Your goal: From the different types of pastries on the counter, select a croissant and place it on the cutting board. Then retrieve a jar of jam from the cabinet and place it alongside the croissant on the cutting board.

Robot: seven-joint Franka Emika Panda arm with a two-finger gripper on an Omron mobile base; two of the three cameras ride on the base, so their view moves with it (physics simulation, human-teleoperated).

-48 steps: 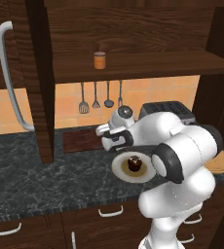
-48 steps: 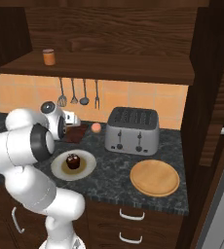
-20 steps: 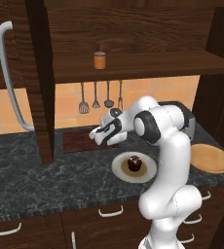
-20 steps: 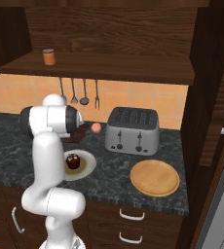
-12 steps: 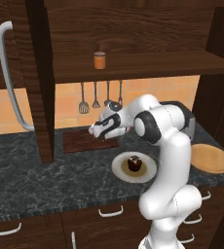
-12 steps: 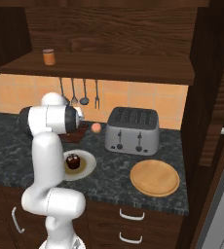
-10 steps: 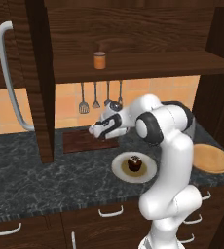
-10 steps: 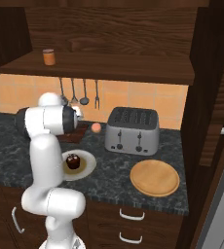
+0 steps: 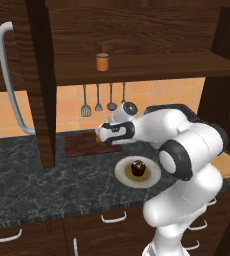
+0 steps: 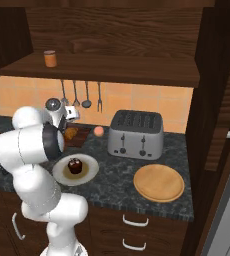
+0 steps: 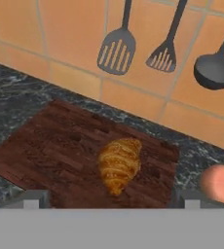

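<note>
A golden croissant (image 11: 119,164) lies on the dark wooden cutting board (image 11: 60,151) by the tiled wall, also seen as croissant (image 10: 71,133) on the board (image 9: 81,145). My gripper (image 11: 109,197) hovers just above it, open, with nothing between its fingertips (image 11: 31,198). In the left base view the gripper (image 9: 103,136) points down and left over the board's right end. An orange jar of jam (image 9: 102,62) stands alone on the open cabinet shelf above, and the jar (image 10: 50,58) appears at upper left in the right base view.
A white plate (image 9: 122,175) with a chocolate cupcake (image 10: 75,166) sits in front of the board. A pink round pastry (image 11: 221,184) lies right of the board. A toaster (image 10: 136,134) and a round wooden board (image 10: 158,182) stand further right. Utensils (image 9: 98,97) hang on the wall. The cabinet door (image 9: 12,100) stands open at left.
The arm has kept the hand over the cutting board. Over the last second the hand has barely shifted, and the croissant rests free on the board.
</note>
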